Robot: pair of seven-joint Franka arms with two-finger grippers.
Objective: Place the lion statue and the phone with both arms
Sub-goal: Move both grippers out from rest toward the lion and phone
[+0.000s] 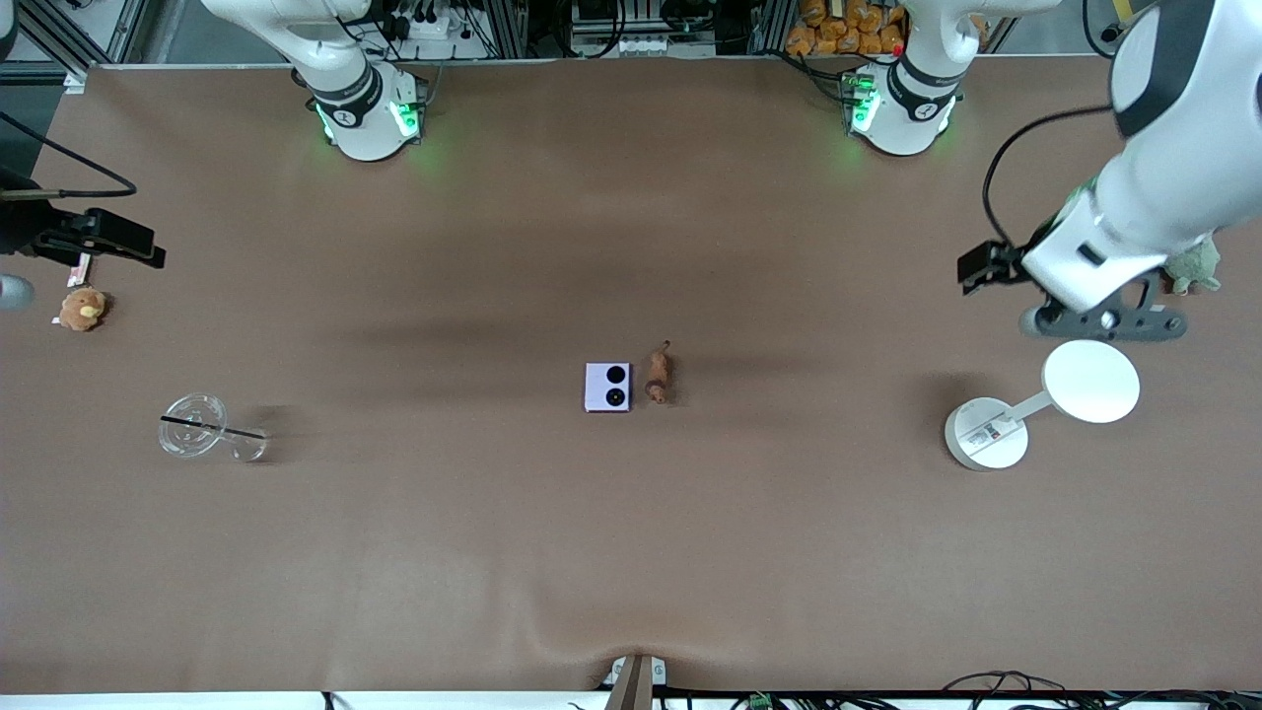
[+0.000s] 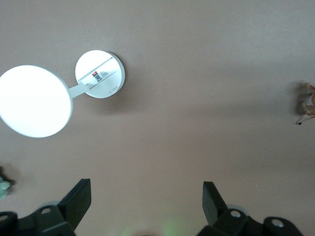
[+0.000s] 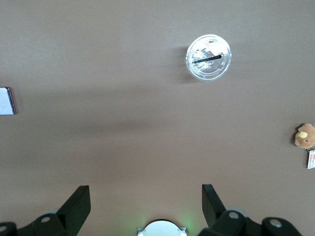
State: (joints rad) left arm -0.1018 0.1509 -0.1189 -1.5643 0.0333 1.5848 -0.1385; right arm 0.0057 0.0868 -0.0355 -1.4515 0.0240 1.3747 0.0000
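The pale lilac phone [image 1: 607,387] lies flat at the middle of the table, its two black camera circles up. The small orange-brown lion statue [image 1: 659,375] lies just beside it, toward the left arm's end. They are close but apart. My left gripper [image 1: 1104,318] hangs open and empty over the left arm's end of the table, above a white lamp. In the left wrist view the gripper [image 2: 146,196] is open and the lion [image 2: 307,103] shows at the edge. My right gripper [image 3: 146,196] is open and empty over the right arm's end; the phone [image 3: 6,101] shows at the edge.
A white desk lamp [image 1: 1089,382] with a round base [image 1: 986,434] stands under the left gripper. A green plush [image 1: 1195,266] sits by the left arm. A clear cup with a black straw [image 1: 197,426] and a brown plush [image 1: 82,308] lie at the right arm's end.
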